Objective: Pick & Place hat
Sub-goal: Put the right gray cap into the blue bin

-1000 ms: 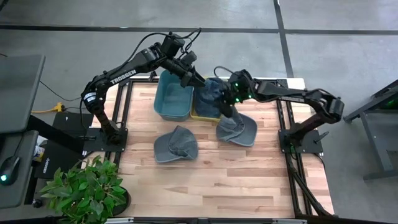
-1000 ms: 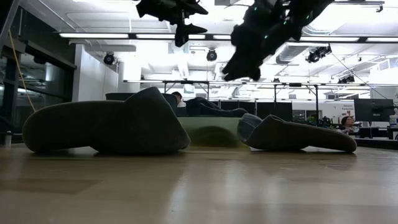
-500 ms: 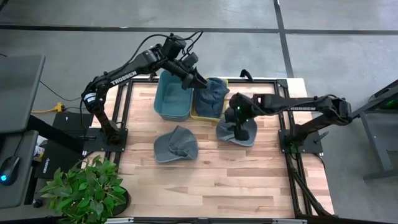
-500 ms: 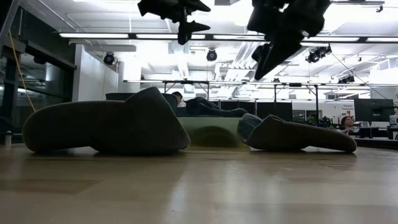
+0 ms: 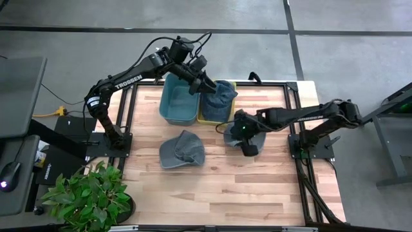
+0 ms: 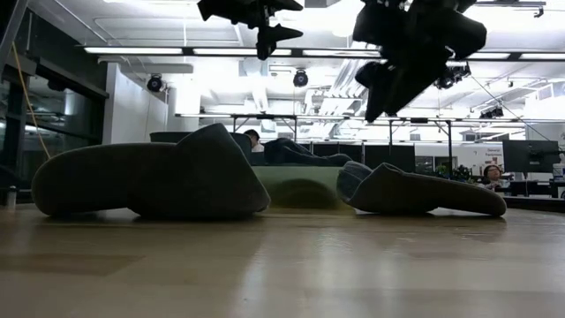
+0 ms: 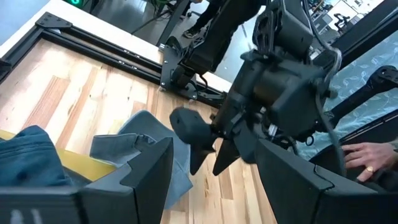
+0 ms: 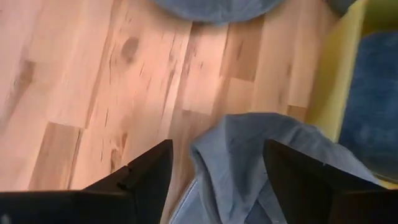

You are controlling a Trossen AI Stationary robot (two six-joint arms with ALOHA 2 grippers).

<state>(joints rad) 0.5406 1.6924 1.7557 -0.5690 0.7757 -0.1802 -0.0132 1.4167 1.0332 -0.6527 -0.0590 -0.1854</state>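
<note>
My right claw [image 5: 248, 143] hangs spread and empty above the blue hat [image 5: 235, 136] lying on the worktop [image 5: 219, 187] at three o'clock. My left claw [image 5: 207, 84], fingers apart and empty, hovers over the yellow bin [image 5: 210, 118] at twelve, hat [image 5: 222, 96] inside.

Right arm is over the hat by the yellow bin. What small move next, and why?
Probably lower the right gripper straight down onto the hat beneath it. Its fingers stand open and empty, the low view shows it well above the table, and the wrist view has the hat's fabric between the fingers. The left gripper waits over the yellow bin.
</note>
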